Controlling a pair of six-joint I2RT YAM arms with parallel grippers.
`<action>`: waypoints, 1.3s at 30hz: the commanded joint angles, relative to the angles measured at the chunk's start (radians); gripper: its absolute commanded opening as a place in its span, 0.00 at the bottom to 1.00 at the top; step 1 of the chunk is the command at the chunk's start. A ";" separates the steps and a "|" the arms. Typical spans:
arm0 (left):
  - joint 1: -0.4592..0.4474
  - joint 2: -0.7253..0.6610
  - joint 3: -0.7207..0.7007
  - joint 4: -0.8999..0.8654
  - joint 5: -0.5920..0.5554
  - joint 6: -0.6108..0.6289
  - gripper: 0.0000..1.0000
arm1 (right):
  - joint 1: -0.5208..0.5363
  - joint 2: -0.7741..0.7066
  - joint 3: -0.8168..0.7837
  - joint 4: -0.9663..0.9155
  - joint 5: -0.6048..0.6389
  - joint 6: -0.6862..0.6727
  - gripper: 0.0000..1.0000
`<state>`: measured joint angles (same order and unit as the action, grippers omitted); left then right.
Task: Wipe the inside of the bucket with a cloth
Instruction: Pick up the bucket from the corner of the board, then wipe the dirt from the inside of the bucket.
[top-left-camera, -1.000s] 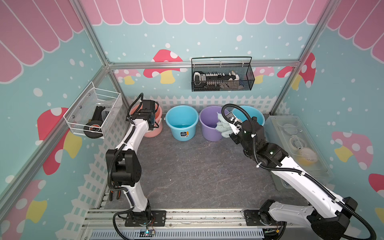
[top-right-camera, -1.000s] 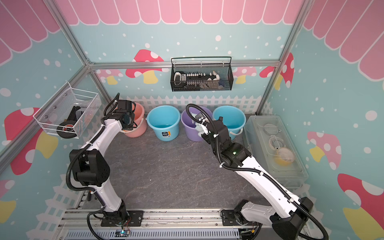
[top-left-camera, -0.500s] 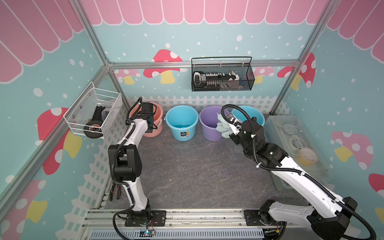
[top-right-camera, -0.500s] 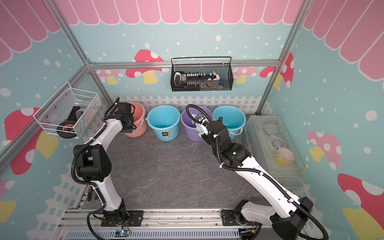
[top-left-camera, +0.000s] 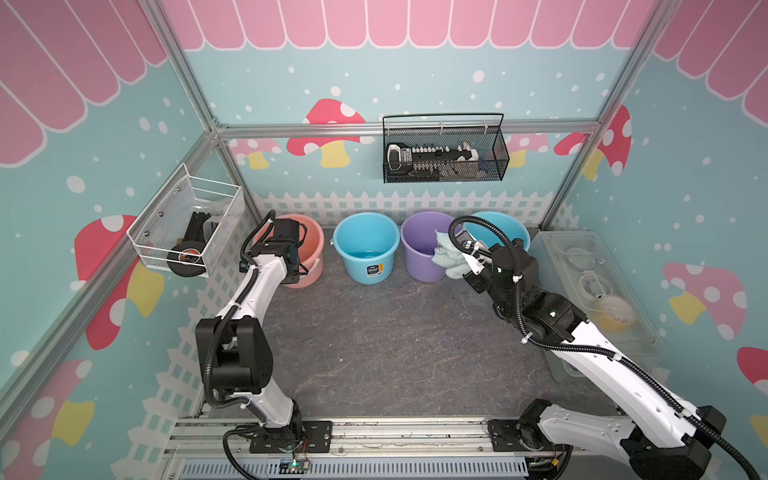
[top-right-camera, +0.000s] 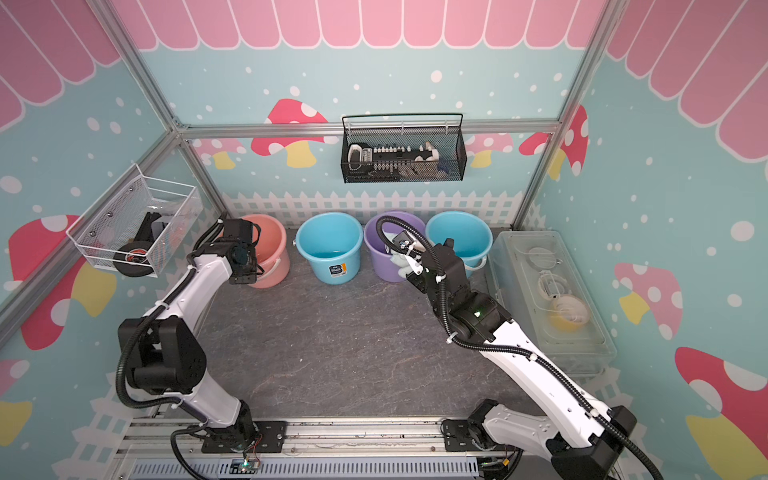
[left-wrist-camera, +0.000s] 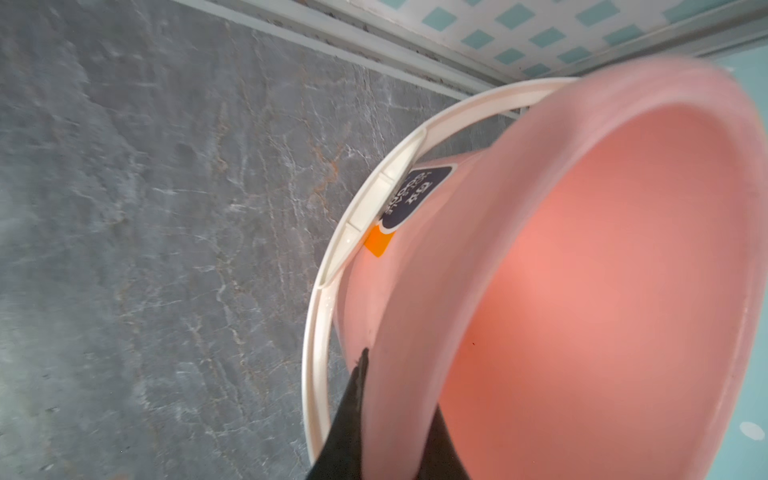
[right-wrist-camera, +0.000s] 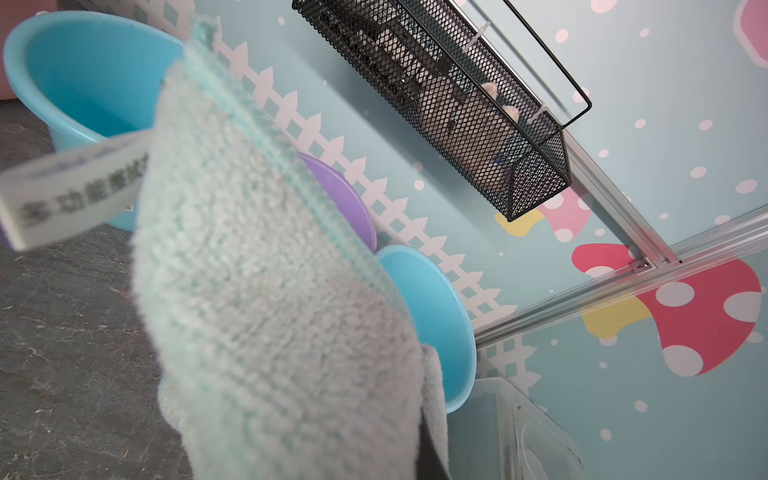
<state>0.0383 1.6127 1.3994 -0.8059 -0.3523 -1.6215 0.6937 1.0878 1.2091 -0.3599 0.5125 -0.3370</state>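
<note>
Several buckets stand in a row by the back fence: a pink bucket (top-left-camera: 311, 243), a blue bucket (top-left-camera: 365, 245), a purple bucket (top-left-camera: 419, 249) and another blue bucket (top-left-camera: 505, 226). My left gripper (left-wrist-camera: 399, 382) is shut on the pink bucket's (left-wrist-camera: 582, 291) near rim, one finger inside the wall and one outside. The pale mint cloth (top-left-camera: 446, 257) hangs bunched from my right gripper (top-left-camera: 467, 261), shut on it, just at the purple bucket's front right rim. In the right wrist view the cloth (right-wrist-camera: 270, 291) hides most of the jaws.
A black mesh basket (top-left-camera: 444, 149) hangs on the back wall above the buckets. A white wire basket (top-left-camera: 187, 226) with a tape roll juts from the left wall. A clear plastic box (top-left-camera: 598, 291) stands along the right wall. The grey floor (top-left-camera: 374, 345) lies before the buckets.
My left gripper has closed on the pink bucket's rim, and the left arm has shifted a little. The right arm and the cloth have stayed put.
</note>
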 joint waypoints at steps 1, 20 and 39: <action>0.009 -0.116 -0.044 -0.016 -0.051 -0.037 0.01 | -0.002 -0.039 -0.016 0.012 -0.045 -0.007 0.00; -0.064 -0.639 -0.297 -0.198 0.157 0.278 0.00 | -0.003 -0.186 -0.104 0.052 -0.150 0.075 0.00; -0.458 -0.438 -0.180 -0.185 0.462 0.955 0.00 | -0.003 -0.115 0.045 -0.140 -0.232 0.244 0.01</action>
<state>-0.3820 1.1461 1.1599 -1.0481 0.0925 -0.7750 0.6937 0.9607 1.1954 -0.4534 0.3408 -0.1661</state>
